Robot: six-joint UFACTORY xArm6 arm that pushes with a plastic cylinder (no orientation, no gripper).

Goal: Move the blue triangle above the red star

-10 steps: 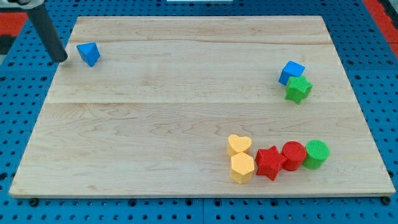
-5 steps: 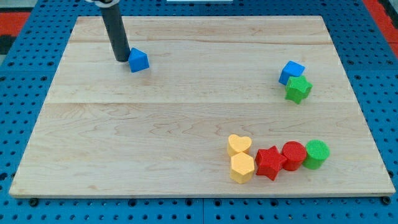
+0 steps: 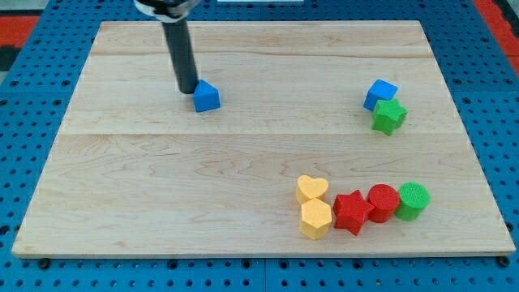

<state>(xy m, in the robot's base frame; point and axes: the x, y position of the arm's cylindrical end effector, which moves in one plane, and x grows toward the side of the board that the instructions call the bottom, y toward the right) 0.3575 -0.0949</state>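
The blue triangle (image 3: pixel 207 96) has slid farther from the tabletop's (image 3: pixel 243 162) left edge. My tip (image 3: pixel 188 88) touches its left side. The red star (image 3: pixel 353 212) sits near the bottom edge; this end effector is a plain rod with nothing to open or close.

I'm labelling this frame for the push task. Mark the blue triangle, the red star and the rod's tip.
blue triangle (image 3: pixel 207 96): camera view, its front face.
red star (image 3: pixel 352 212): camera view, centre of its top.
my tip (image 3: pixel 188 89): camera view, rod's very end, at the triangle's upper-left edge.

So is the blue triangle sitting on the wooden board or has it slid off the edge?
On the board. The blue triangle rests on the wooden board, in from every edge, with my tip just to its left.
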